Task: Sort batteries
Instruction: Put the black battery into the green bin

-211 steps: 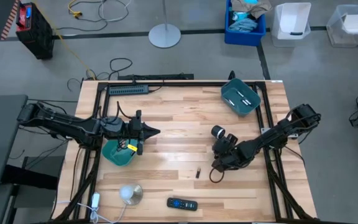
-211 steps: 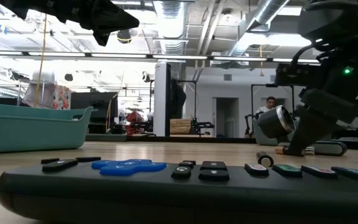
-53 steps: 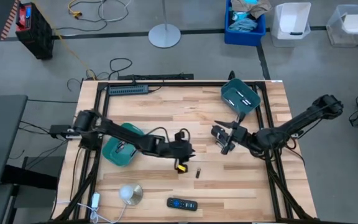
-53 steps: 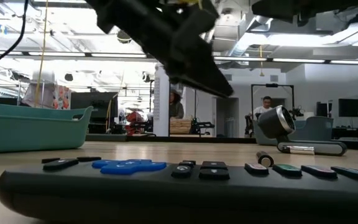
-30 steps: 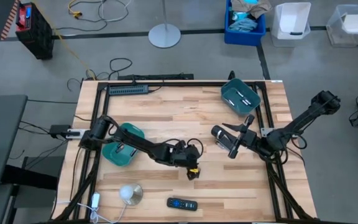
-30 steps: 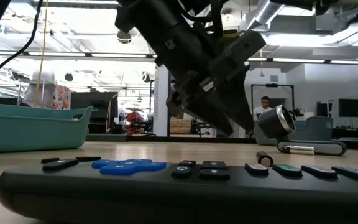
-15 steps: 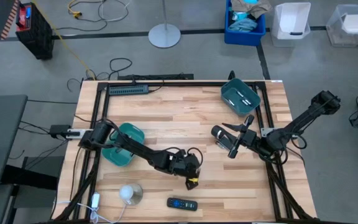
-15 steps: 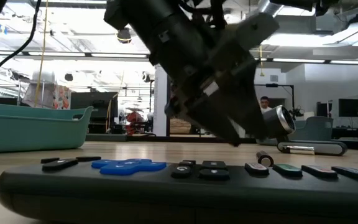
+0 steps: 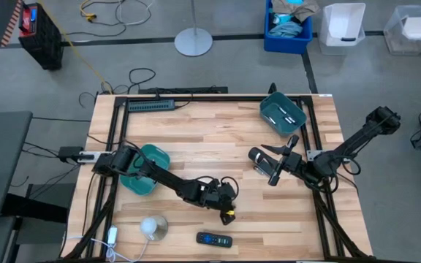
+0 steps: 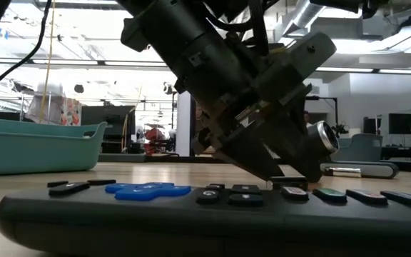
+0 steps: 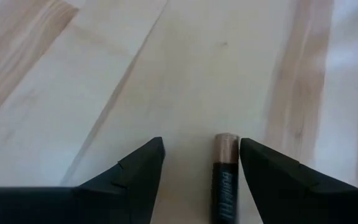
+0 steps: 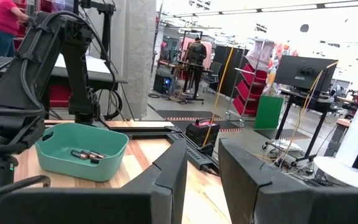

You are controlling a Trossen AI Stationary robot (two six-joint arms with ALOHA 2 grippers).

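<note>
pale wood-plank worktop [image 9: 196, 139], workshop floor with bins and cables around it.

small dark cylindrical battery with a copper-coloured end [image 11: 225, 176] lies flat on the worktop, front-centre, between the left gripper [image 11: 201, 163] and its spread fingers [image 11: 138, 168]. not touched on either side as far as the left wrist view shows; it sits closer to one finger than the other. in the high view the battery itself is hidden under the gripper [image 9: 226, 207], which is down at the worktop just behind the flat black remote control [image 9: 214, 239].

further out: teal plastic bin on the left side [image 9: 143, 169], partly under the left arm. second teal bin at the back right [image 9: 282, 113] with a couple of silvery batteries [image 9: 281, 117] in it; the left bin shows in the right wrist view [image 12: 82, 151] with cells inside. round silvery-white object [image 9: 153, 228] at the front left.

right gripper [image 9: 278, 162] waits over the worktop's right-centre, fingers apart, nothing in them.

step in hand, my read: pick of the loose battery, approach done, pinch not yet made. next move calls for closing squarely on the cell's sides; being off-centre it may roll or get nudged as one finger lands first. then lift clear of the remote and carry to the matching bin. which bin i can't tell from here.
</note>
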